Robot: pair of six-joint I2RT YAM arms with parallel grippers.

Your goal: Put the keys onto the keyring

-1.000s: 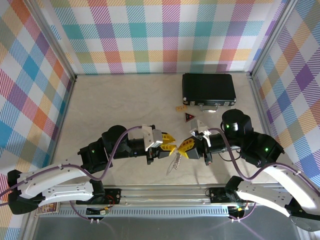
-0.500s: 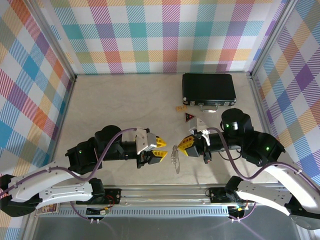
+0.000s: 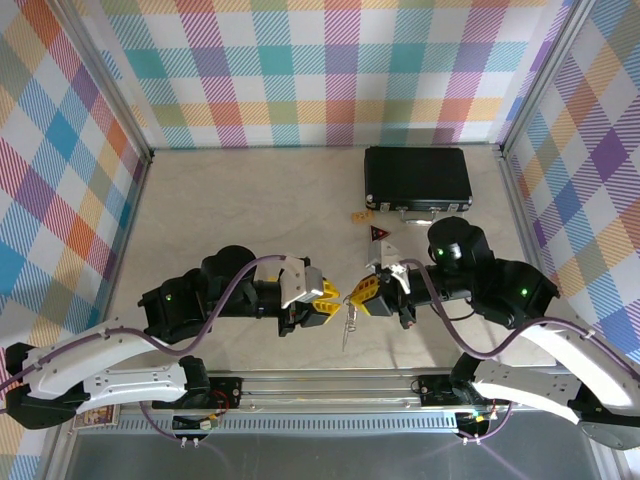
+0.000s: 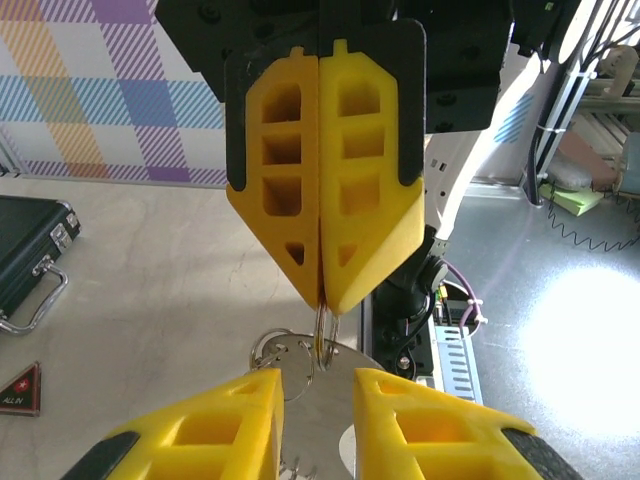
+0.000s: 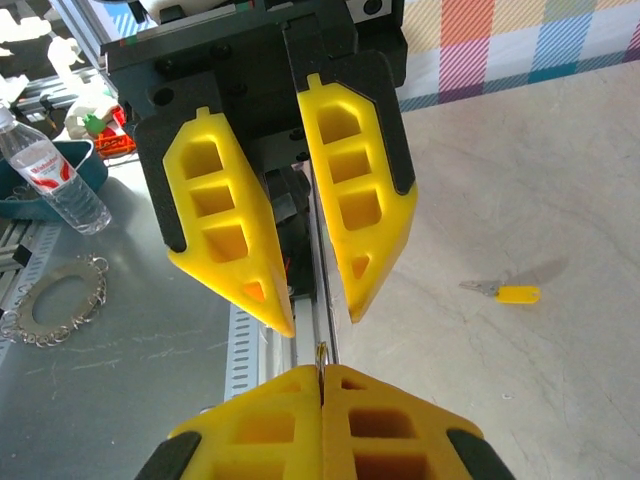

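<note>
- The right gripper (image 3: 356,295) has its yellow fingers pressed together on a thin wire ring at the top of the flat gray oval metal keyring (image 3: 348,322), which hangs below the fingertips, over the table.
- The left gripper (image 3: 334,297) faces it tip to tip, its yellow fingers apart.
- The left wrist view shows those parted fingers on either side of the keyring's silvery plate and small rings. Whether they touch the metal, I cannot tell.
- The right wrist view shows the small silver key with a yellow head (image 5: 505,293) lying flat on the beige table (image 3: 230,210), well apart from both grippers.
- That view also shows a clear plastic water bottle (image 5: 50,180) and a second oval metal loop (image 5: 50,300) fringed with small rings, on the gray surface off the table.
- The top view shows the black rectangular case (image 3: 417,178) at the far right, with the small tan tag (image 3: 361,215) and dark red triangular tag (image 3: 379,234) just in front of it.
- Half a second ago a clear gap separated the left gripper from the keyring; it has since closed in, and the right gripper has shifted slightly left.
</note>
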